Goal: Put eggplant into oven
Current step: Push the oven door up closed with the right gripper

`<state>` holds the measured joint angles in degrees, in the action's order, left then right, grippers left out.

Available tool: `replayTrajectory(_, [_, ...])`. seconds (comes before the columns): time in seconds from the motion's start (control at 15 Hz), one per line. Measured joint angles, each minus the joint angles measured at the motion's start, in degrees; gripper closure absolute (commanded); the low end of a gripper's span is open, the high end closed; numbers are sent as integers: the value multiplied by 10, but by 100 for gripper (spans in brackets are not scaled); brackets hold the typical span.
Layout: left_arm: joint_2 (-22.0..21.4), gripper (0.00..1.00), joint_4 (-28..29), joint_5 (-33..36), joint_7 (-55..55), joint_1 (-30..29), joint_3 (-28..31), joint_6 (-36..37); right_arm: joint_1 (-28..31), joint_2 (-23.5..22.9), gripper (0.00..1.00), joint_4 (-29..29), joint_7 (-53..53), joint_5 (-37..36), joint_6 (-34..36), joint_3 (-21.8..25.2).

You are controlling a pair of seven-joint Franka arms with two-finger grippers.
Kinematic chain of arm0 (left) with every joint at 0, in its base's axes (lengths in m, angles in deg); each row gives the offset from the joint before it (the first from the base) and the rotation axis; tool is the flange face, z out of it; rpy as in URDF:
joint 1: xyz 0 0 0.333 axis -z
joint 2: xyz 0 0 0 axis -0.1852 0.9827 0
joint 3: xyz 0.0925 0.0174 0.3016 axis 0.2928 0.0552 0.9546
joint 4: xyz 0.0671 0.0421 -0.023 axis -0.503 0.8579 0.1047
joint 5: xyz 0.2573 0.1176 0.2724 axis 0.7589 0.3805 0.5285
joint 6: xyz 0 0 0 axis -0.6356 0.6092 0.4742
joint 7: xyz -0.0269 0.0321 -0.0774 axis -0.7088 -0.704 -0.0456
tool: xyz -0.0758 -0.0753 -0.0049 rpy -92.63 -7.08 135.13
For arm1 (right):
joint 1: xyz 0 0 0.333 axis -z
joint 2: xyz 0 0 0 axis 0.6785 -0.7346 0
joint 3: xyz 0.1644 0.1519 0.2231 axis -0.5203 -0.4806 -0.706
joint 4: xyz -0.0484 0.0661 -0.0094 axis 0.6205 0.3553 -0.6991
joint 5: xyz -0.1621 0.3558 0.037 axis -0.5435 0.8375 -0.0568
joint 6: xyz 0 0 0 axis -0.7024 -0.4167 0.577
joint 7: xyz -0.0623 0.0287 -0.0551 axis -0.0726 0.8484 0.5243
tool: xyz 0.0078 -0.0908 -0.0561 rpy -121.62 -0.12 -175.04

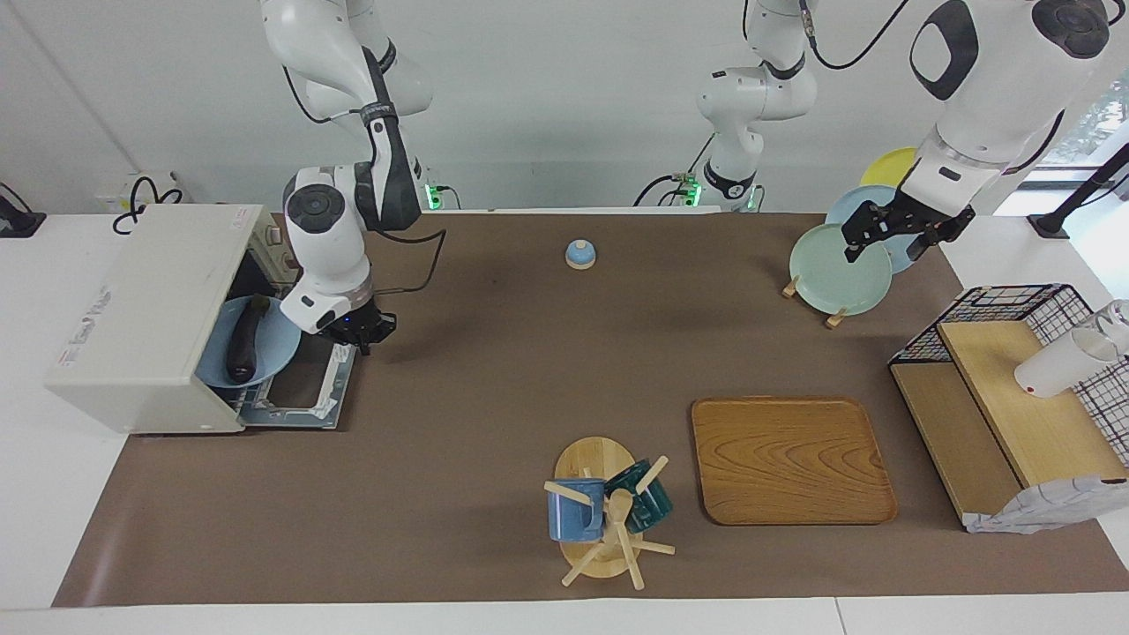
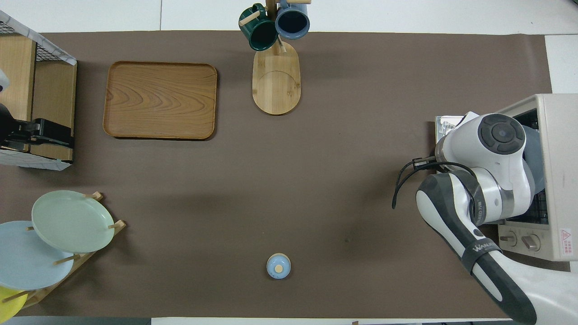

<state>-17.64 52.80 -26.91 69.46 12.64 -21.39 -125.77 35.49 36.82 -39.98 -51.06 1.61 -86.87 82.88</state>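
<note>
The off-white oven (image 1: 141,317) stands at the right arm's end of the table, its door (image 1: 304,392) folded down flat. A light blue plate (image 1: 269,353) sits partly inside the oven opening. The dark eggplant (image 1: 242,344) lies lengthwise on it. My right gripper (image 1: 359,335) hangs shut and empty over the door's outer edge, clear of the plate. In the overhead view the right arm covers the door and the eggplant; only the oven (image 2: 557,180) and a slice of the plate (image 2: 533,158) show. My left gripper (image 1: 886,234) waits open above the wire basket shelf's edge.
The plate rack (image 1: 833,273) holds three plates at the left arm's end, beside a wire basket shelf (image 1: 1014,388). A wooden tray (image 1: 789,459) and a mug tree (image 1: 609,516) lie farther from the robots. A small blue lidded pot (image 1: 580,254) stands nearer the robots.
</note>
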Motion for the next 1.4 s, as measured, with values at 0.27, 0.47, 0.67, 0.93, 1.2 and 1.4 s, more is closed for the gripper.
replayTrajectory(0.27, [0, 0, 0, 0, 0, 0, 0, 0, 0, -9, 100, -1, 0, -1, 0, 0])
replayTrajectory(0.47, [0, 0, 0, 0, -1, 0, 0, 0, 0, -10, 100, -2, 0, -30, 1, 0])
replayTrajectory(0.67, [0, 0, 0, 0, -1, 0, 0, 0, 1, -10, 100, -3, 0, -55, 1, 0])
replayTrajectory(0.93, [0, 0, 0, 0, -1, 0, 0, 0, -2, -10, 100, -2, 0, -83, 7, -3])
replayTrajectory(1.2, [0, 0, 0, 0, -1, 0, 0, 0, -7, -11, 100, 29, 21, -106, 67, -12])
replayTrajectory(1.4, [0, 0, 0, 0, -1, 0, 0, 0, -4, -1, 100, 56, 57, -100, 115, -14])
